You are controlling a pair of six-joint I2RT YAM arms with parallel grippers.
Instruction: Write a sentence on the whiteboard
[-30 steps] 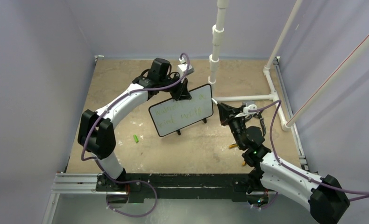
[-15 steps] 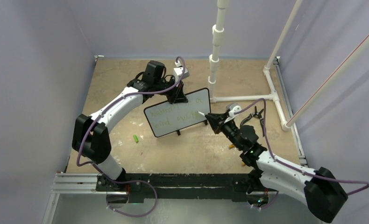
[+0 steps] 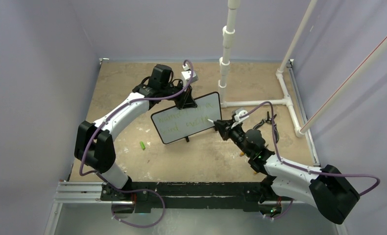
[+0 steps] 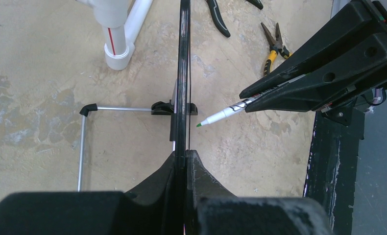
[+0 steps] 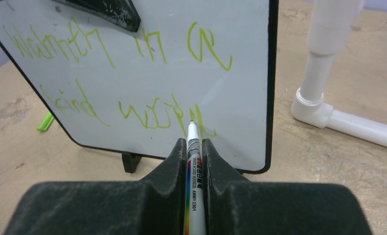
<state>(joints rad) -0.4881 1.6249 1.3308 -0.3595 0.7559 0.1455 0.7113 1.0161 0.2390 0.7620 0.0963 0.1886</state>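
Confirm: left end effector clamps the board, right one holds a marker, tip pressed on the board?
Wrong on the tip: the left wrist view shows a gap between the tip of the marker and the board. The left end effector clamps the board; the right end effector holds the marker.

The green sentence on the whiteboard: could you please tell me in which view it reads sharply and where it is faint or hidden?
Right wrist: the sentence is sharp and bright on the evenly lit whiteboard, without glare. Top external: small, pale, barely legible. Left wrist: the whiteboard shows edge-on, so no writing is visible.
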